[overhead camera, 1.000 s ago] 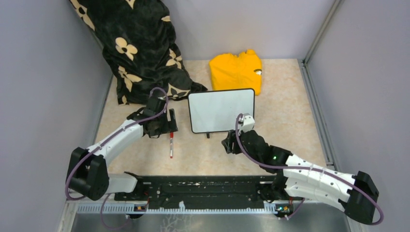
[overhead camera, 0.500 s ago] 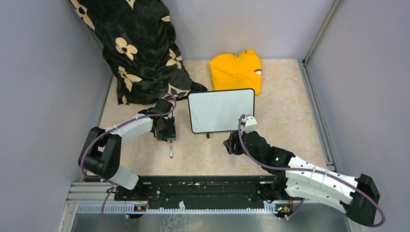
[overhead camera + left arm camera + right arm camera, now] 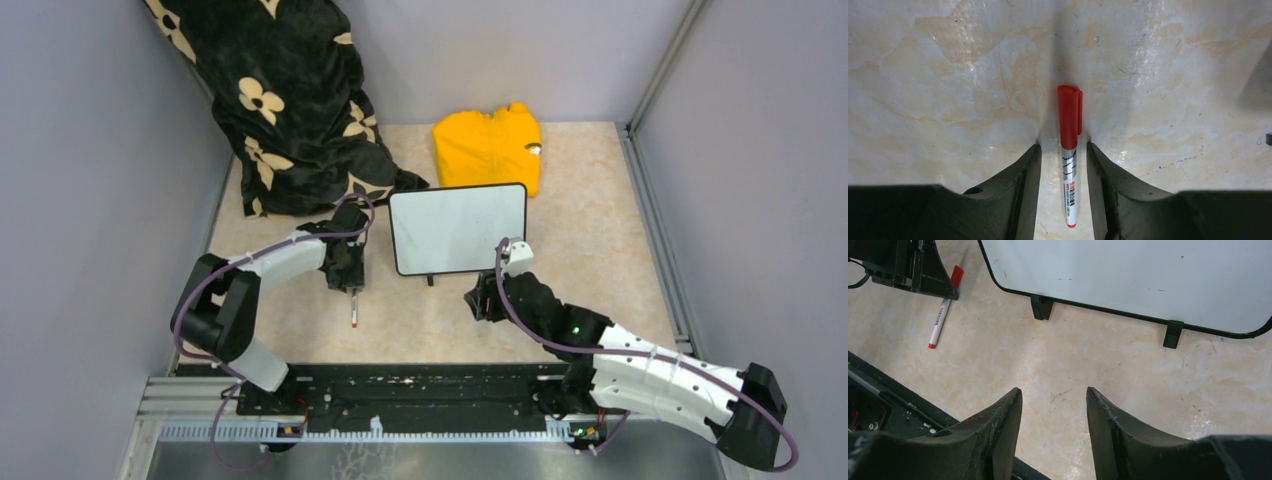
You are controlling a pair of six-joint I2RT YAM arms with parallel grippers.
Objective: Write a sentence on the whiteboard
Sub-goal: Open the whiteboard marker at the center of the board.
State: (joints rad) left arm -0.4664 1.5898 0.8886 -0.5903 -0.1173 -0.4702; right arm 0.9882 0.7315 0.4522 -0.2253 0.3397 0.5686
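Note:
The whiteboard (image 3: 458,228) stands in the middle of the table, its white face (image 3: 1128,275) bare, and no sentence shows on it. Left of it lies a slim marker (image 3: 1069,150) with a red cap, cap toward the far side. My left gripper (image 3: 1063,146) is down over the marker's silver barrel. Its fingers stand on either side with a small gap to each, so it is open. In the top view this gripper (image 3: 350,278) covers the cap end, and the marker's tail (image 3: 354,312) sticks out toward me. My right gripper (image 3: 1053,389) hangs open and empty just in front of the board's near edge.
A black blanket with cream flowers (image 3: 290,100) is heaped at the back left. A folded yellow garment (image 3: 490,148) sits right behind the whiteboard. Grey walls close in both sides. A black rail (image 3: 420,390) runs along the near edge.
My left arm has swung in and down onto the marker, and its jaws have narrowed around the barrel. The right gripper has barely shifted.

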